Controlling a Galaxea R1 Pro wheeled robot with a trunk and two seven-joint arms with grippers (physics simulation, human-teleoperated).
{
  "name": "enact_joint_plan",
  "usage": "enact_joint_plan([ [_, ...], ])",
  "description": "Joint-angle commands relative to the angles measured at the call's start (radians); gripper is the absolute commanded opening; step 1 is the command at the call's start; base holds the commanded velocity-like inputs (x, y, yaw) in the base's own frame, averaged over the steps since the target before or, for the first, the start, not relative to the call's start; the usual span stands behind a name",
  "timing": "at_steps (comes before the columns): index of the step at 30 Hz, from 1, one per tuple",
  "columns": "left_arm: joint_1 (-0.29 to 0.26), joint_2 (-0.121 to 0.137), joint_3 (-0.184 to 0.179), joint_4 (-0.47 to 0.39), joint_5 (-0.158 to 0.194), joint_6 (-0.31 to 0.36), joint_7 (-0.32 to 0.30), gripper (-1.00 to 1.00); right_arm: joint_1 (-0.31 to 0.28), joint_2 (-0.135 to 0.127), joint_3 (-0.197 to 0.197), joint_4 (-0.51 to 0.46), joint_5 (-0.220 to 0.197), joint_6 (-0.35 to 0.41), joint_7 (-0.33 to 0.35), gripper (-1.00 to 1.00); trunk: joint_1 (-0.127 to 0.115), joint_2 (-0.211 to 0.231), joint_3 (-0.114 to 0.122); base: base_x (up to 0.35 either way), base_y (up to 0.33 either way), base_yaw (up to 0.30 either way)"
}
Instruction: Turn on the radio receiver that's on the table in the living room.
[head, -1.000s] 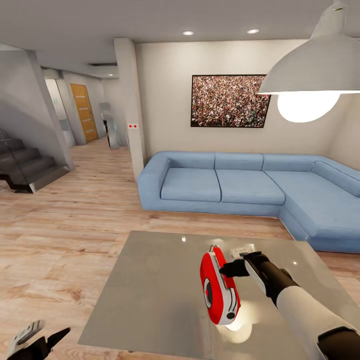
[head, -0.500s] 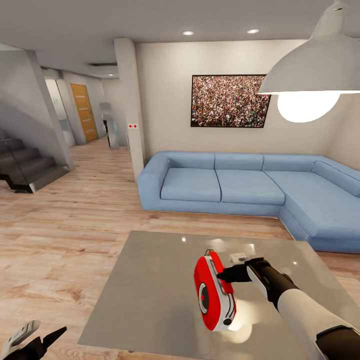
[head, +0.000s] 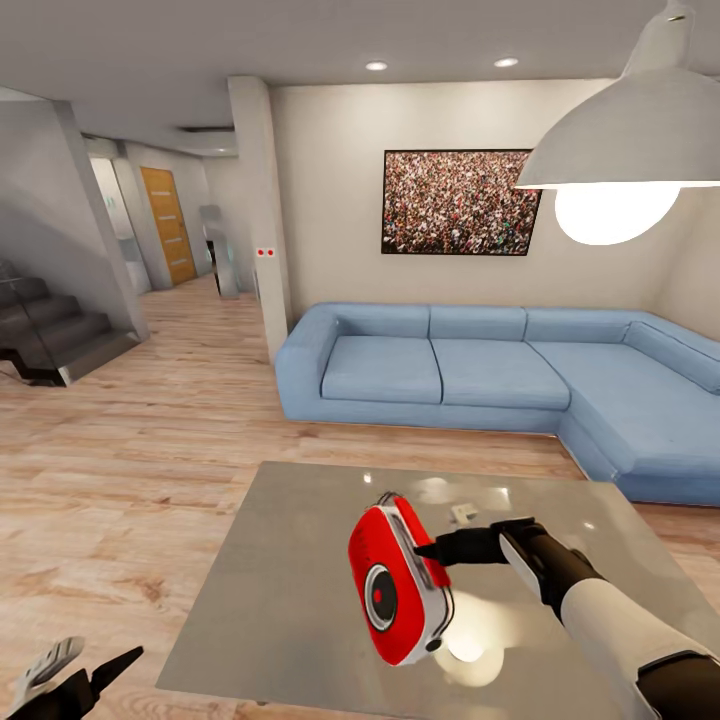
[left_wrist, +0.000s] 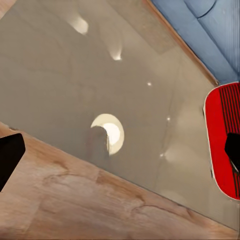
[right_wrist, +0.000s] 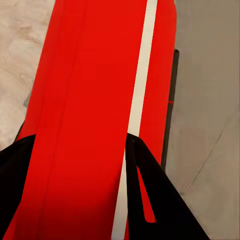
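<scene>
Radio receiver (head: 395, 585) farther left, between right fingers (head: 450, 549)

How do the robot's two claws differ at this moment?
The right gripper is clamped on the red radio receiver, held above the grey table; the left gripper holds nothing. The right one is out over the table, while the left hangs low beside it, over the wood floor. Both have black fingers.
</scene>
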Motion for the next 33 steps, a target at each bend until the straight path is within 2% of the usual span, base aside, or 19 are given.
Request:
enact_joint_plan([
  [1, 0.0, 0.0, 0.0, 0.0, 0.0, 0.0, -0.006, 1.0, 0.0, -0.005, -0.003, 0.002, -0.003, -0.004, 0.043, -1.0, 0.0, 0.0, 0.0, 0.0, 0.0, 0.0],
  [4, 0.0, 0.0, -0.001, 0.0, 0.0, 0.0, -0.017, 1.0, 0.0, -0.011, -0.003, 0.007, -0.003, -0.006, 0.125, -1.0, 0.0, 0.0, 0.0, 0.0, 0.0, 0.0],
  [6, 0.0, -0.001, -0.003, 0.0, 0.0, 0.0, -0.027, 1.0, 0.0, -0.017, -0.003, 0.015, -0.003, -0.008, 0.203, -1.0, 0.0, 0.0, 0.0, 0.0, 0.0, 0.0],
  [10, 0.0, -0.001, -0.004, 0.0, 0.0, 0.0, -0.048, 1.0, 0.0, -0.021, -0.003, 0.029, -0.002, -0.008, 0.301, -1.0, 0.0, 0.0, 0.0, 0.0, 0.0, 0.0],
  [12, 0.0, -0.001, -0.005, 0.0, 0.0, 0.0, -0.061, 1.0, 0.0, -0.023, -0.003, 0.032, -0.001, -0.008, 0.326, -1.0, 0.0, 0.0, 0.0, 0.0, 0.0, 0.0],
  [18, 0.0, 0.0, -0.003, 0.0, -0.001, -0.001, -0.108, 1.0, 0.0, -0.034, -0.004, 0.05, -0.001, -0.01, 0.34, -1.0, 0.0, 0.0, 0.0, 0.0, 0.0, 0.0],
  [21, 0.0, -0.001, -0.003, -0.001, -0.001, -0.001, -0.118, 1.0, 0.0, -0.042, -0.005, 0.053, -0.001, -0.01, 0.31, -1.0, 0.0, 0.0, 0.0, 0.0, 0.0, 0.0],
  [24, 0.0, -0.001, -0.003, 0.0, -0.001, -0.002, -0.121, 1.0, 0.0, -0.046, -0.006, 0.054, -0.001, -0.01, 0.229, -1.0, 0.0, 0.0, 0.0, 0.0, 0.0, 0.0],
  [26, 0.0, -0.001, -0.004, -0.001, -0.003, -0.003, -0.121, 1.0, 0.0, -0.046, -0.008, 0.054, -0.002, -0.011, 0.157, -1.0, 0.0, 0.0, 0.0, 0.0, 0.0, 0.0],
  [28, 0.0, -0.003, -0.004, -0.002, -0.02, -0.002, -0.123, 1.0, 0.0, -0.046, -0.011, 0.055, -0.004, -0.015, 0.051, -1.0, 0.0, 0.0, 0.0, 0.0, 0.0, 0.0],
  [33, 0.0, -0.004, -0.005, -0.004, -0.031, -0.002, -0.134, 1.0, 0.0, -0.045, -0.012, 0.055, -0.004, -0.048, 0.002, -1.0, 0.0, 0.0, 0.0, 0.0, 0.0, 0.0],
])
